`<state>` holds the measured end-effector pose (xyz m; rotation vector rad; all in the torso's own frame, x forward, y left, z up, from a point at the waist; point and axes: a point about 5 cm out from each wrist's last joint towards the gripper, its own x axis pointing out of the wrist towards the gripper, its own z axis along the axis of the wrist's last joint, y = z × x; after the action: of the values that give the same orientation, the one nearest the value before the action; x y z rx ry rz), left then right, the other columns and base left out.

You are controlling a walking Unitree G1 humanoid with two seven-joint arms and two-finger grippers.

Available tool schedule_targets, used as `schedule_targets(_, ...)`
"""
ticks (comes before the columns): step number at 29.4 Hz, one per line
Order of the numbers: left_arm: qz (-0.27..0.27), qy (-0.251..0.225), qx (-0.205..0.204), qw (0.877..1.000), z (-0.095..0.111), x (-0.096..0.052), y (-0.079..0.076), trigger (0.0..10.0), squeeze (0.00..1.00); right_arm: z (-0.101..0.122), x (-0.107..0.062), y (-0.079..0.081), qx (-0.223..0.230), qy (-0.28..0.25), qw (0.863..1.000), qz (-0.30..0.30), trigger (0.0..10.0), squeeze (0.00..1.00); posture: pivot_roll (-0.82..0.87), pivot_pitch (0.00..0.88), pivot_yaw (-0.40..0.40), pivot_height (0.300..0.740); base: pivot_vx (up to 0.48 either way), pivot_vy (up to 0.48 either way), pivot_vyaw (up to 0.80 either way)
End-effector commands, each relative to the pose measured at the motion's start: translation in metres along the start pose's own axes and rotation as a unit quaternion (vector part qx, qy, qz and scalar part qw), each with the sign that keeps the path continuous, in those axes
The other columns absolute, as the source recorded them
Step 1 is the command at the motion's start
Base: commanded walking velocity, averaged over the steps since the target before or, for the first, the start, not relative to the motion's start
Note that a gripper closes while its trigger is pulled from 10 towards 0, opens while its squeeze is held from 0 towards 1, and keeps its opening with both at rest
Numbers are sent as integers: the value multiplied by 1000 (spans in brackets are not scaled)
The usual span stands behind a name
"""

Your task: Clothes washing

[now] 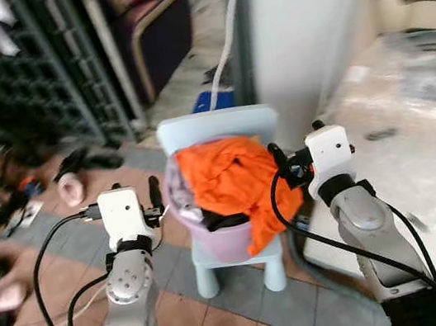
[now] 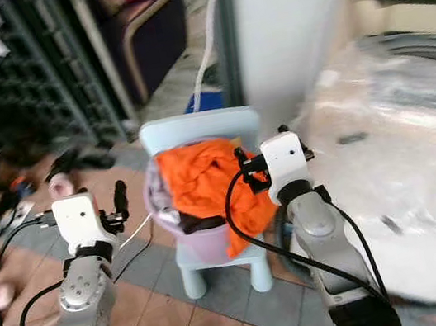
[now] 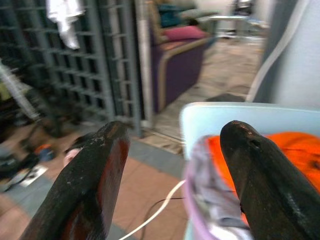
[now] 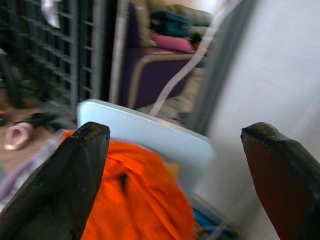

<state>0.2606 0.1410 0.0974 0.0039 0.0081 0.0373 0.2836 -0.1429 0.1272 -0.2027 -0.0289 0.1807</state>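
Note:
An orange garment [image 1: 233,179] lies heaped on other clothes in a lilac basin [image 1: 223,242], and one end hangs over the basin's front. The basin stands on a small light blue chair [image 1: 216,126]. My left gripper [image 1: 154,200] hovers just left of the basin, open, with nothing between its fingers [image 3: 90,185]. My right gripper [image 1: 279,165] is at the basin's right side, close to the orange garment [image 4: 135,195], and is also open and holding nothing. The views are blurred.
A white washing machine top under clear plastic [image 1: 412,122] stands at my right, beside a white pillar [image 1: 312,22]. A purple armchair [image 1: 157,22] and a dark metal grille [image 1: 20,79] are at the back left. Slippers [image 1: 70,188] and cables litter the tiled floor.

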Motion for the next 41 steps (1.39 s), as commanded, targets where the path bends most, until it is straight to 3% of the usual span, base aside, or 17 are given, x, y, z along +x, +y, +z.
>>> schedule_targets(1, 0, -5, -1, 1000, 1, -1, 1, 10000, 0, 0, 3, 1, 3, 3, 1000, 8, 10000, 0, -36, 0, 52, 740, 277, 0, 506)
schedule_targets(7, -2, -3, -2, 1000, 0, -1, -1, 10000, 0, -3, 5, 3, -1, 16, 1000, 17, 10000, 0, -39, 0, 53, 740, 302, 0, 84)
schedule_targets(12, -3, -3, -1, 1000, 0, 1, 0, 10000, 0, -16, 5, 8, -9, 57, 998, 35, 10000, 0, -36, 0, 54, 740, 333, 0, 0)
schedule_targets(16, -3, 0, -2, 1000, 0, 1, 0, 10000, 0, -40, 2, 17, -27, 132, 988, 78, 10000, 0, -33, 0, 55, 740, 311, 0, 0)
schedule_targets(27, -1, 9, -1, 1000, -2, -5, -2, 10000, 0, -69, -9, 23, -48, 217, 967, 124, 10000, 0, -5, 0, 38, 740, 22, 0, 0)
schedule_targets(37, 24, 44, 18, 999, -6, -39, 14, 10000, 0, -85, -1, 29, -39, 267, 953, 135, 10000, 0, 100, 117, -5, 740, 0, 0, 0)
schedule_targets(39, 44, 61, 24, 997, -6, -58, 23, 10000, 0, -89, 9, 31, -36, 282, 951, 122, 10000, 0, 148, 166, -25, 740, 0, 0, 0)
schedule_targets(40, 48, 64, 26, 996, -5, -62, 25, 10000, 0, -90, 12, 32, -35, 285, 950, 120, 7451, 0, 154, 173, -28, 740, 0, 0, 0)
schedule_targets(41, 50, 66, 26, 996, -4, -65, 26, 10000, 0, -90, 13, 33, -35, 286, 950, 119, 7451, 0, 165, 190, -33, 740, 0, 0, 0)
